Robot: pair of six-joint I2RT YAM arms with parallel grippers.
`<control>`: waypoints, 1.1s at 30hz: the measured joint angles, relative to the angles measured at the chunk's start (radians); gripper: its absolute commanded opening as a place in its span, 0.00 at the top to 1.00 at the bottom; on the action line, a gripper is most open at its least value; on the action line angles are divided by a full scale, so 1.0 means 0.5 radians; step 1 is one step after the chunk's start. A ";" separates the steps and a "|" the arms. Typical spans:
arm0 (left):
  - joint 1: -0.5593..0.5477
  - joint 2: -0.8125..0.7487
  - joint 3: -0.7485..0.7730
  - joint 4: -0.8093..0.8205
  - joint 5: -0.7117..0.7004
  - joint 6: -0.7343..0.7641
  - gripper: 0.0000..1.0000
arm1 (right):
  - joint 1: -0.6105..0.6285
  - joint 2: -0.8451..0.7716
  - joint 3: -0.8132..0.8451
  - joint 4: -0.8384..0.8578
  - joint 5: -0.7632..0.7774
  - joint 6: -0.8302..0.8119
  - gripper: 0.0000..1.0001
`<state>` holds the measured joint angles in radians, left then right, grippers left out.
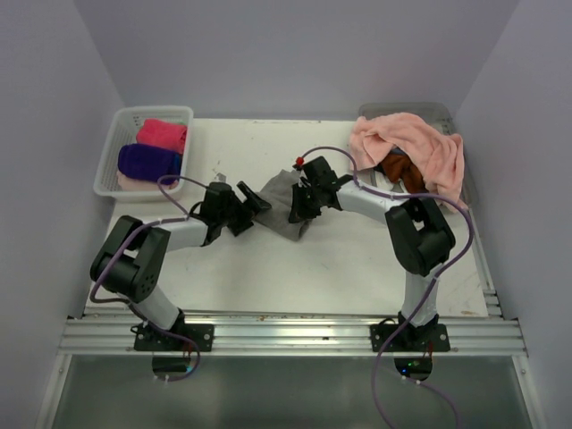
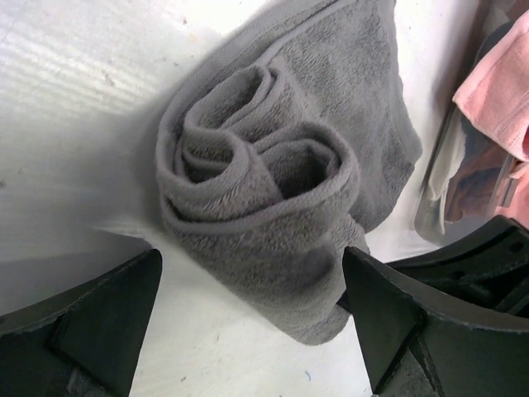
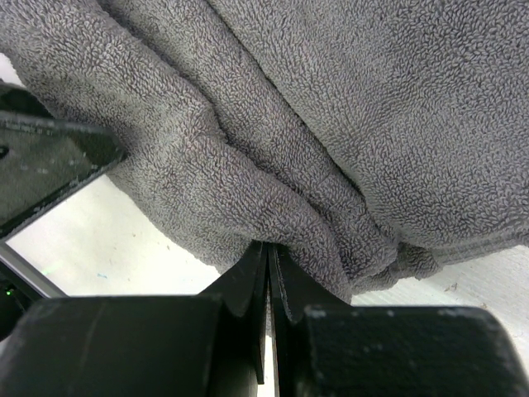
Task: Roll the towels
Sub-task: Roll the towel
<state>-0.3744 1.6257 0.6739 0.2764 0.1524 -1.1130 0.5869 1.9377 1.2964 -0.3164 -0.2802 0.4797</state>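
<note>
A grey terry towel [image 2: 264, 190] lies near the middle of the white tabletop [image 1: 357, 259]. It is half rolled into a loose, lopsided spiral, with a flat tail trailing behind it.

The left pincer [image 2: 252, 273] faces the open end of the roll. Its two black fingers are spread wide on either side and do not touch the cloth. The right pincer [image 3: 269, 256] sits at the towel's right side with its fingers pressed together at a fold. Cloth hides whether a hem is caught between them.

The coil looks slack, with gaps between its layers. It is likely to spring open if the right pincer tugs or lets go before the left one steadies it. A squeeze from the left pincer could flatten the spiral rather than tighten it, and the unrolled tail could bunch.

At the left rear, a white plastic basket [image 1: 105, 170] holds a hot pink rolled towel [image 1: 163, 134] and a purple rolled towel [image 1: 147, 163]. At the right rear, a salmon pink towel [image 1: 420, 143] lies heaped and unrolled.
</note>
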 measured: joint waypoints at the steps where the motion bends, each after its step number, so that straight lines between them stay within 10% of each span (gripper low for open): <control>1: 0.000 0.023 0.017 0.009 -0.002 -0.008 0.07 | 0.000 -0.002 -0.002 0.002 0.000 -0.001 0.97; 10: -0.005 0.226 0.164 0.056 -0.003 -0.104 0.39 | 0.001 -0.027 -0.032 0.018 0.002 -0.004 0.96; 16: -0.014 0.284 0.313 -0.137 0.014 -0.099 0.87 | 0.026 -0.131 -0.098 0.016 0.040 -0.047 0.75; 21: -0.034 0.381 0.625 -0.537 0.061 0.018 0.91 | 0.134 -0.323 -0.163 -0.032 0.198 -0.202 0.41; 33: -0.024 0.388 0.761 -0.919 0.136 0.171 0.93 | 0.785 -0.438 -0.162 -0.069 0.973 -0.922 0.30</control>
<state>-0.3866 1.8194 1.0546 -0.1829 0.2203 -1.0275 0.9794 1.7187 1.2156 -0.3511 0.2062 0.0185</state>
